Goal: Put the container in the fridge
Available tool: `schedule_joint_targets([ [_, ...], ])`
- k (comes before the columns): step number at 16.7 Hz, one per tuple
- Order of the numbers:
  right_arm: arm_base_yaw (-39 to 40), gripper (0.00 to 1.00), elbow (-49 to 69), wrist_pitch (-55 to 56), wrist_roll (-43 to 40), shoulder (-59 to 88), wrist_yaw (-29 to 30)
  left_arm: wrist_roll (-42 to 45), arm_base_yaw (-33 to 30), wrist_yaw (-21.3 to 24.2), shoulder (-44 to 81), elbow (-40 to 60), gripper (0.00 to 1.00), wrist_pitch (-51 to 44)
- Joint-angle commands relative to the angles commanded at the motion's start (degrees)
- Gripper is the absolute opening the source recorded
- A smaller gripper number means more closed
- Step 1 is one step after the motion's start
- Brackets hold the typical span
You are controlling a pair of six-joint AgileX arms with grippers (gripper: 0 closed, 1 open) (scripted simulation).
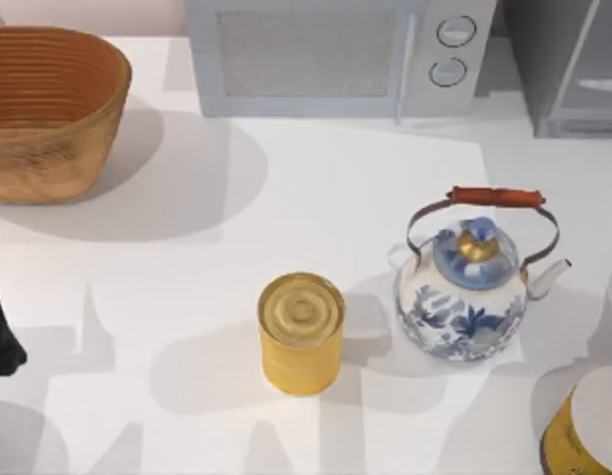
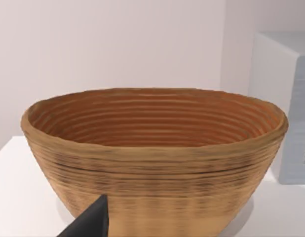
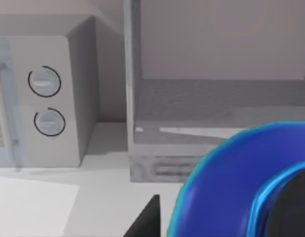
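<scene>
The left arm (image 1: pixel 1 327) sits at the table's left edge, a dark fingertip (image 2: pixel 91 222) facing the wicker basket (image 2: pixel 152 158); whether either gripper is open I cannot tell; a dark finger (image 3: pixel 145 219) of the right gripper shows beside a blue curved object (image 3: pixel 226 182). The yellow container (image 1: pixel 301 333) stands upright mid-table, left of the blue-and-white kettle (image 1: pixel 469 287); the fridge (image 1: pixel 568 64) is at back right, beside the microwave (image 1: pixel 336 54).

the large grey boxy fridge with a pale glassy door panel (image 1: pixel 573 69) is cut off by the top view's upper and right edges. the yellow and white cylindrical object (image 1: pixel 588 426) runs off the lower right corner. in the right wrist view, a glossy blue curved object (image 3: pixel 226 192) is cropped, its identity unclear.
</scene>
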Motion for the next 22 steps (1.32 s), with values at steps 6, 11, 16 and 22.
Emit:
schedule_joint_targets([
  [6,-1.25,0.01,4.19,4.6,0.86,6.09,-1.03,0.0,0.0,0.0,0.0,0.0,1.0,0.0],
  [11,-3.88,0.01,16.37,18.41,1.3,26.71,-4.52,0.0,0.0,0.0,0.0,0.0,1.0,0.0],
  [16,-7.04,0.01,30.43,34.49,0.23,59.6,-9.02,0.0,0.0,0.0,0.0,0.0,1.0,0.0],
  [22,-12.23,0.01,45.67,52.14,-0.04,98.36,-12.71,0.0,0.0,0.0,0.0,0.0,1.0,0.0],
])
